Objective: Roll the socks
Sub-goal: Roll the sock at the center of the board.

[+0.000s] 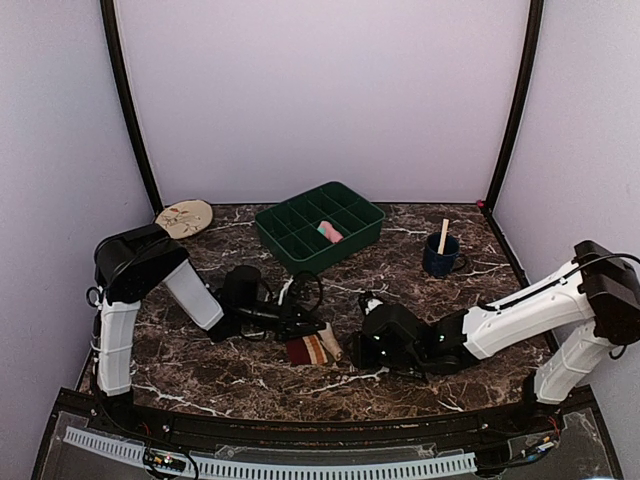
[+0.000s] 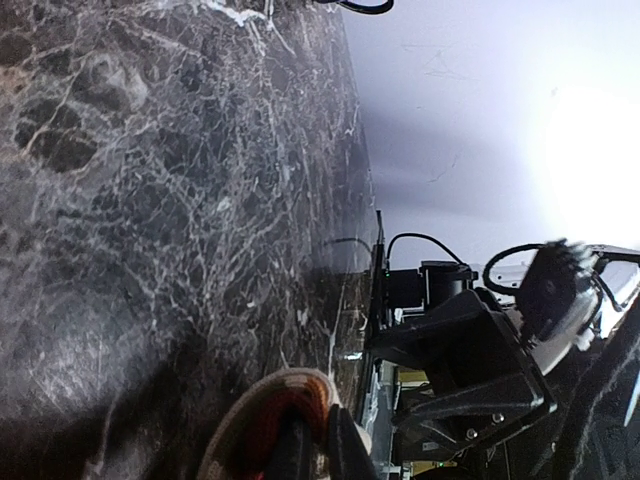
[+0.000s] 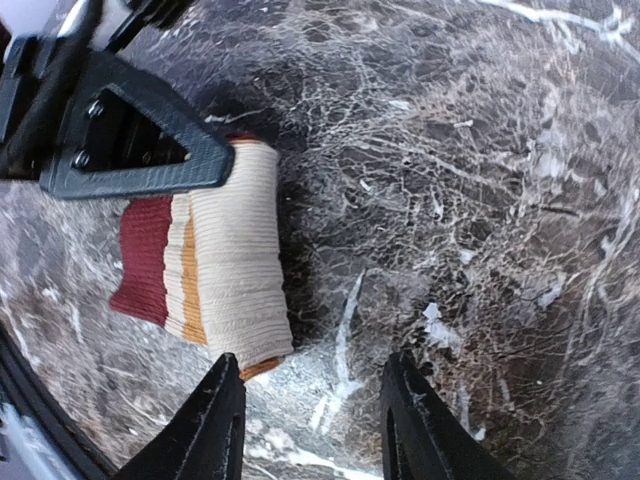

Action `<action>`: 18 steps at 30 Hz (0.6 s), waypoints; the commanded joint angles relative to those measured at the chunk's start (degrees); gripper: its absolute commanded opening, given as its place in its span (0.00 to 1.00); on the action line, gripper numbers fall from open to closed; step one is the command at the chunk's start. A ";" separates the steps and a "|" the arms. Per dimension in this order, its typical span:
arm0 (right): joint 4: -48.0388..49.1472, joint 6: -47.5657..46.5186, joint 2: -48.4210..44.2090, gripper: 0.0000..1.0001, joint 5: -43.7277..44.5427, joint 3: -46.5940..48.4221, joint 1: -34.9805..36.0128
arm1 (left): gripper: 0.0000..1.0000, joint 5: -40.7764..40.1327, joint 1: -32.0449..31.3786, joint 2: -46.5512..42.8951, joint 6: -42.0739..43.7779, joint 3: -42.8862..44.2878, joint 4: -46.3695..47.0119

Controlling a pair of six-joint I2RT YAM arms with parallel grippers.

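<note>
A round beige disc [image 1: 184, 217] lies on the counter [image 1: 400, 295], left of the green divided tray [image 1: 350, 248]. In front of the tray, the left end effector [image 2: 315, 450] is clenched on the beige striped sock [image 3: 225, 260], which is only partly rolled up, with its tips buried in the roll's end. The pink sock [image 1: 329, 232] sits in a middle compartment of the tray. Front-right of the tray, the right end effector [image 3: 311, 360] stands released just beside the roll, not touching it. A blue mug [image 1: 438, 260] holding a wooden stick [image 1: 443, 236] stands right of the tray.

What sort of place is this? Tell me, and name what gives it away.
Probably a robot test cell: pale blank walls enclose a marbled table, a left arm and right arm are mounted at its near edge, and props sit out: a green divider tray, a blue mug, a striped sock.
</note>
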 commanded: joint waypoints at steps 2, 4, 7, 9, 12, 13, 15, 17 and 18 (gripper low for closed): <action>11.79 7.75 -1.00 0.44 -7.95 -3.28 -3.36 | 0.00 0.13 0.86 5.60 -4.89 -3.32 9.77; 15.07 9.12 -0.40 0.45 -9.99 -3.86 -4.33 | 0.00 0.33 0.88 6.64 -5.90 -3.73 12.43; 18.35 10.46 0.92 0.46 -12.34 -4.00 -5.22 | 0.00 0.38 0.92 7.59 -6.34 -3.95 14.33; 20.11 10.99 2.61 0.46 -13.62 -3.97 -5.70 | 0.00 0.39 1.04 7.95 -6.22 -4.01 14.50; 23.18 12.19 4.63 0.47 -15.33 -4.66 -6.58 | 0.00 0.31 1.21 8.32 -6.54 -4.28 15.09; 24.10 12.63 5.10 0.47 -15.90 -5.13 -6.86 | 0.00 0.32 1.23 8.32 -6.46 -4.30 14.94; 26.15 13.83 5.91 0.48 -16.51 -6.10 -7.38 | 0.00 0.33 1.28 8.41 -6.29 -4.24 14.57; 28.48 14.65 6.61 0.48 -17.15 -7.12 -7.77 | 0.00 0.33 1.37 8.46 -6.03 -4.40 14.15; 29.53 15.09 6.97 0.48 -17.54 -7.58 -7.95 | 0.00 0.38 1.42 8.53 -5.92 -4.39 13.91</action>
